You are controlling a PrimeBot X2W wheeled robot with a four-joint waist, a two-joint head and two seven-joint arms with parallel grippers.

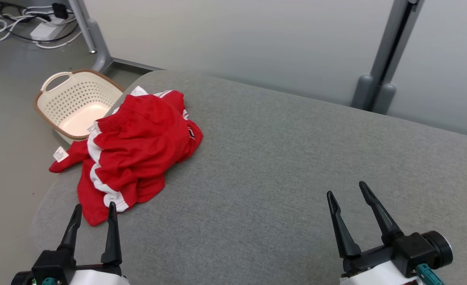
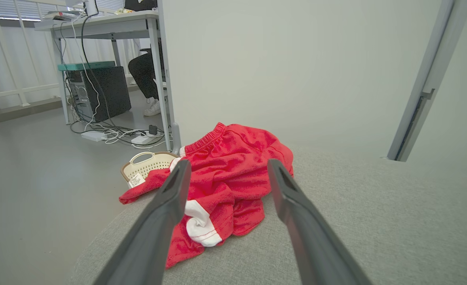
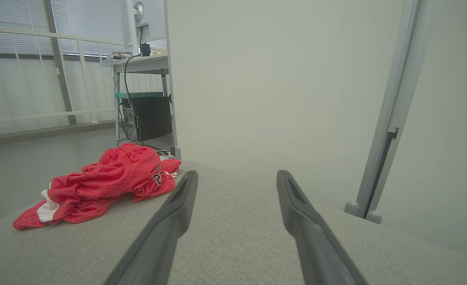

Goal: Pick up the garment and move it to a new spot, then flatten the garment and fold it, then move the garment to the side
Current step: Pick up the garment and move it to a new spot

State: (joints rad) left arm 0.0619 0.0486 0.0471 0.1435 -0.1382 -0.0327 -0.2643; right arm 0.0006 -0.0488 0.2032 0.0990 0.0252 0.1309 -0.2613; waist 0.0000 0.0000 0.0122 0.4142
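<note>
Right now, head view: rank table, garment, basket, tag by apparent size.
1. Table
2. Garment
3. Basket, partly hidden behind the table edge and farther off, so true size unsure
4. Tag

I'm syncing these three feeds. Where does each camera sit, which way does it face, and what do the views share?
Head view: on the head, facing forward and down onto the grey fabric table; shows the open left gripper and right gripper.
Left wrist view: on the left wrist, looking along its fingers at the red shorts close ahead, cream laundry basket beyond.
Right wrist view: on the right wrist, looking along its fingers over bare table, shorts far left.
Shared: all three show the shorts and table.
</note>
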